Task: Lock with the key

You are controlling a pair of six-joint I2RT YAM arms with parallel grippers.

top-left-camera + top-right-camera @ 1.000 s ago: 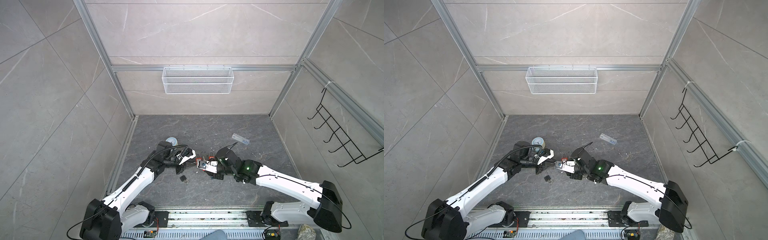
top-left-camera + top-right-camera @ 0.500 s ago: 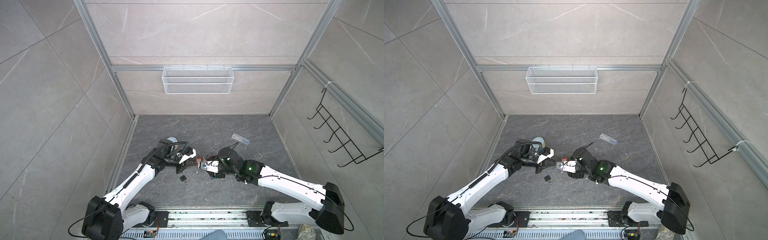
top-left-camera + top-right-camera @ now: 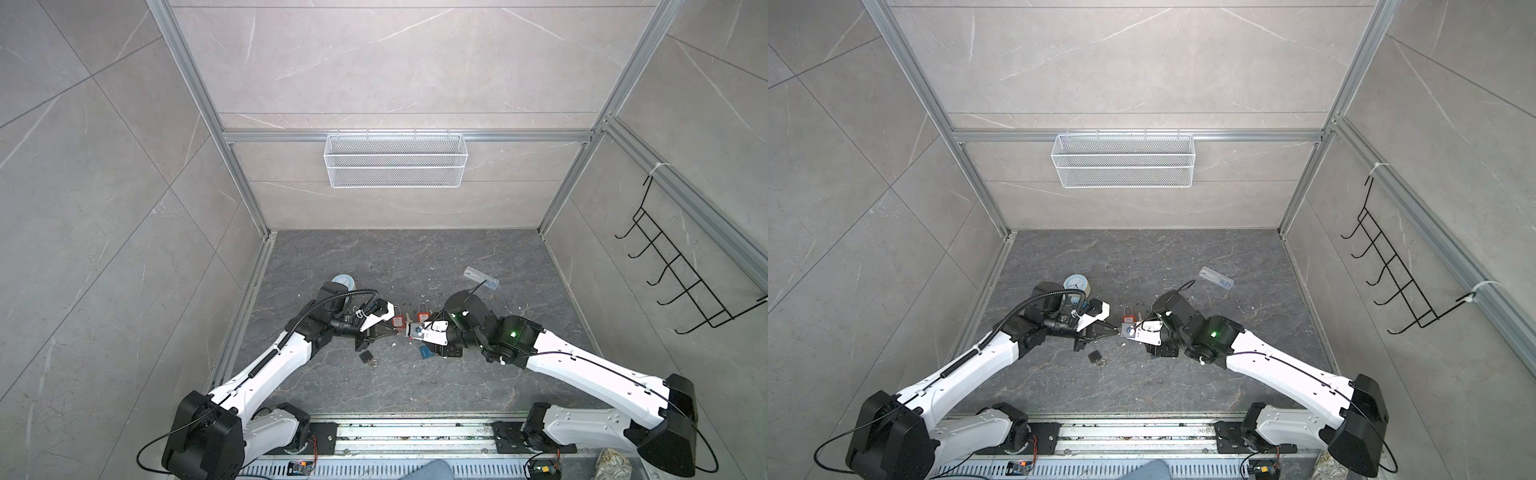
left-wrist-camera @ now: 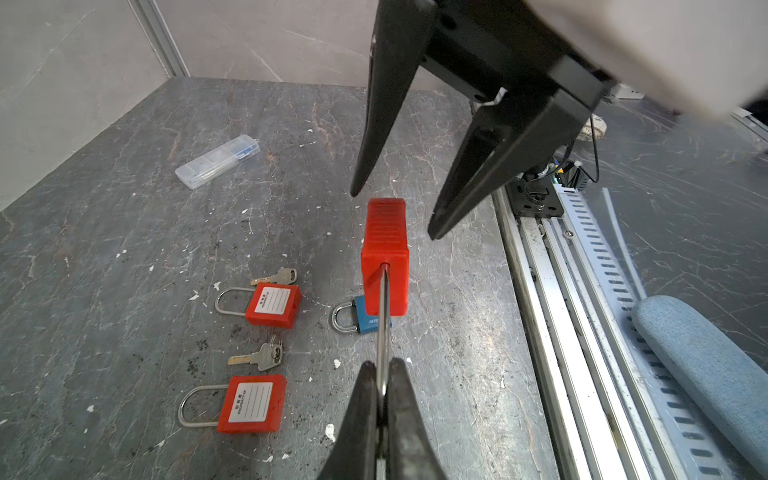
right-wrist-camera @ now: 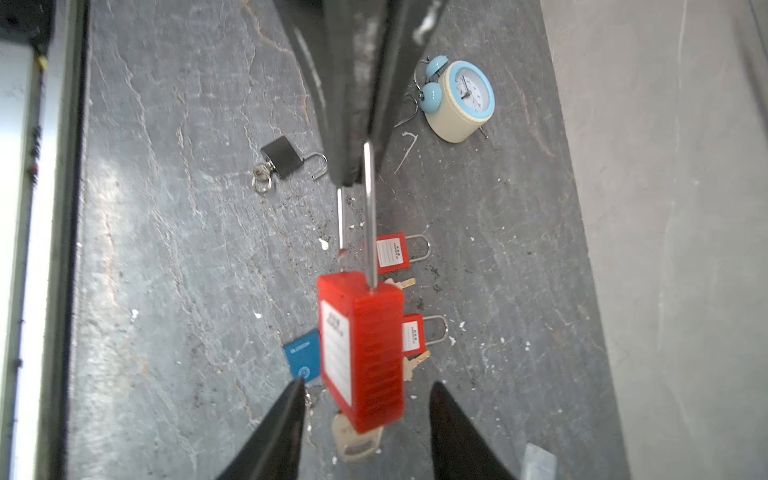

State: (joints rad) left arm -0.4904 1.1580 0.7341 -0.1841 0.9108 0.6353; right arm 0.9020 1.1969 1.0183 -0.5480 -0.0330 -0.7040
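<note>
Left pincer (image 4: 382, 368) clamped the padlock (image 4: 384, 249) by its shackle (image 4: 382, 340); right pincer (image 4: 392, 215) stood open astride it. I reckoned it should pinch the key (image 5: 357, 440) squarely before turning.

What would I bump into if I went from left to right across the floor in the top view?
In a top view: alarm clock → black padlock → red padlock held in the air → clear plastic case. The other padlocks crowd around it, so I skip them.

Left claw (image 4: 382, 372) pinched, right claw (image 5: 366, 383) spread.
</note>
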